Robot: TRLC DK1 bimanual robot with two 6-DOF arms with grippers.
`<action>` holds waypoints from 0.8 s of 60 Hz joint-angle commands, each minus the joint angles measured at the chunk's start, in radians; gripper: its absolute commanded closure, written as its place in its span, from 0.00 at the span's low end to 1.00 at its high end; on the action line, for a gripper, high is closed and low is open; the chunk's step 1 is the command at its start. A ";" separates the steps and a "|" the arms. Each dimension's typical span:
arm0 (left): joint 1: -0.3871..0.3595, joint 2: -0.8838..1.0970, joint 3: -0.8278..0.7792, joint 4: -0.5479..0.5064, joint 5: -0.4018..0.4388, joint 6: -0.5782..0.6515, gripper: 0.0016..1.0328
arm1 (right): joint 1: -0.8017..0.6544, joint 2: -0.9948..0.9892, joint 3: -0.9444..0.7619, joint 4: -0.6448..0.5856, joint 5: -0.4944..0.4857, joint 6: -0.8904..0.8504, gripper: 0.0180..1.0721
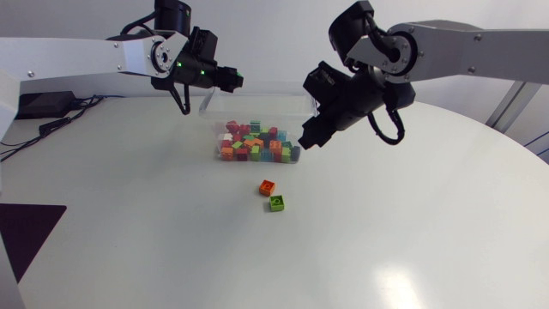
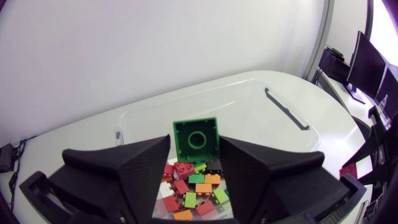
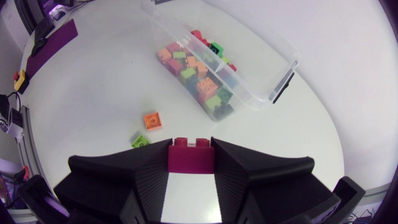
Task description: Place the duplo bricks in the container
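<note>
Head view looks down on a big round white tabletop (image 1: 412, 223). A clear plastic container (image 1: 225, 112) sits near the back of it, a bit to the left of the middle. One end of the container holds a pile of bricks (image 1: 256, 142) in red, orange, green, blue and white. Two loose bricks lie on the tabletop in front of the container. One is an orange brick (image 1: 267, 186). A light green brick (image 1: 277, 202) lies just beside it, nearer the front edge, and I cannot tell if they touch. The left arm (image 1: 103, 53) comes in from the left and is held up high. Its left tool (image 1: 233, 80) is up in the air by the back of the container. Seen up close, the left tool (image 2: 196, 152) pinches a dark green brick (image 2: 196, 140) from both sides. The studs of that brick point away, and the pile of bricks (image 2: 193, 183) shows down below it inside the container (image 2: 155, 112). The right arm (image 1: 463, 43) comes in from the right and bends down toward the middle. Its right tool (image 1: 307, 140) hangs in the air close to the right end of the container. Up close, the right tool (image 3: 191, 163) grips a dark red brick (image 3: 191, 155) between its two fingers. The container (image 3: 273, 53) lies ahead of it, with the orange brick (image 3: 152, 119) and the light green brick (image 3: 140, 140) on the tabletop (image 3: 93, 81) nearer the tool.
</note>
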 commanded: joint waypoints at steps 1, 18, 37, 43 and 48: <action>0.006 0.033 0.030 0.008 0.009 -0.015 0.09 | -0.007 -0.022 0.050 -0.007 0.001 0.038 0.78; 0.028 -0.130 -0.161 -0.016 0.027 0.106 0.05 | -0.025 -0.018 0.169 0.032 -0.027 0.115 0.78; 0.006 -0.392 -0.477 -0.085 0.140 0.385 0.05 | -0.023 0.097 0.340 0.071 -0.039 0.190 0.78; -0.024 -0.403 -0.546 -0.134 0.159 0.514 0.05 | -0.022 0.146 0.376 0.117 -0.039 0.210 0.77; -0.050 -0.403 -0.588 -0.159 0.160 0.599 0.05 | -0.025 0.176 0.396 0.131 -0.039 0.216 0.77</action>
